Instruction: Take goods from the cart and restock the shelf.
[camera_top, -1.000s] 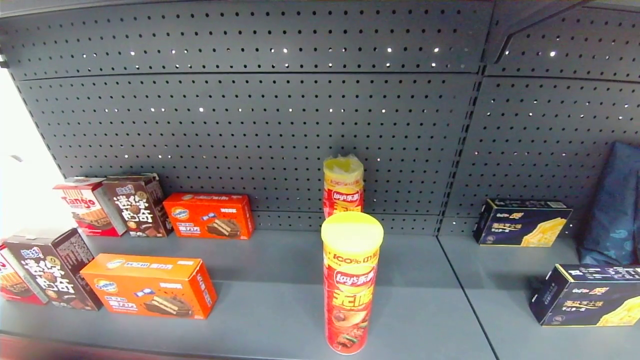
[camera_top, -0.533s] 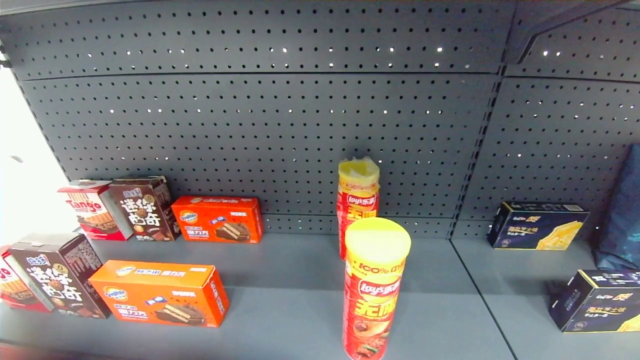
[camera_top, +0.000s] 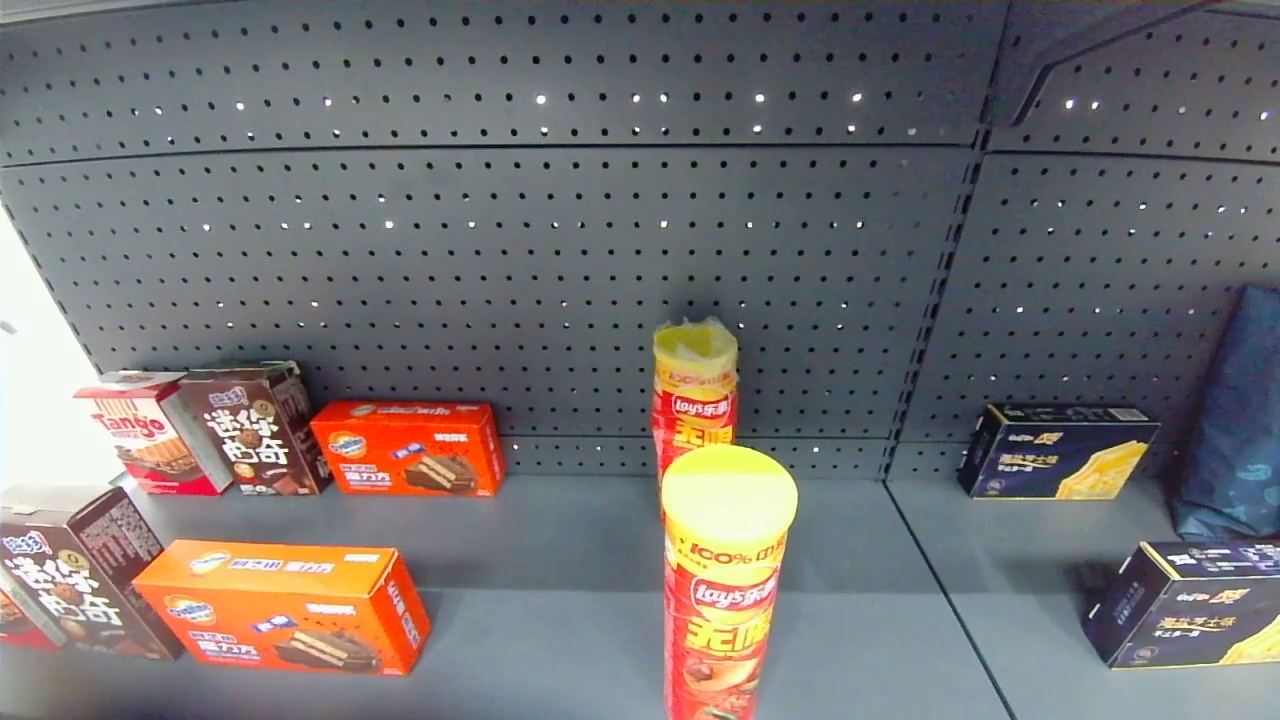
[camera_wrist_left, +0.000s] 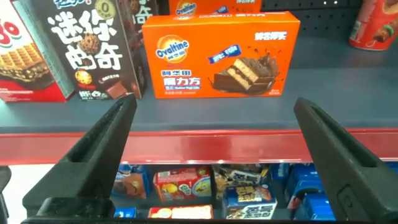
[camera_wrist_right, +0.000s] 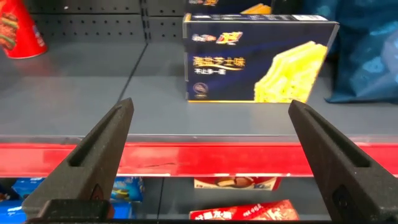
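Observation:
The grey shelf (camera_top: 560, 560) holds two red chip cans with yellow lids, one at the front (camera_top: 728, 580) and one behind it (camera_top: 694, 400). Left of them lie two orange boxes (camera_top: 285, 607) (camera_top: 408, 448). My left gripper (camera_wrist_left: 211, 155) is open and holds nothing, just in front of the shelf's red edge (camera_wrist_left: 211, 148), facing the front orange box (camera_wrist_left: 221, 56). My right gripper (camera_wrist_right: 211, 155) is open too, before the same edge and facing a dark blue box (camera_wrist_right: 258, 59).
Brown boxes (camera_top: 255, 428) (camera_top: 70, 585) and a red wafer box (camera_top: 140, 433) stand at the far left. Two dark blue boxes (camera_top: 1060, 450) (camera_top: 1190, 600) and a blue bag (camera_top: 1235, 420) sit at the right. Packed goods (camera_wrist_left: 205, 186) fill the shelf below.
The head camera has swung left and then partly back, so the whole picture shifted. The goods on the shelf keep their places.

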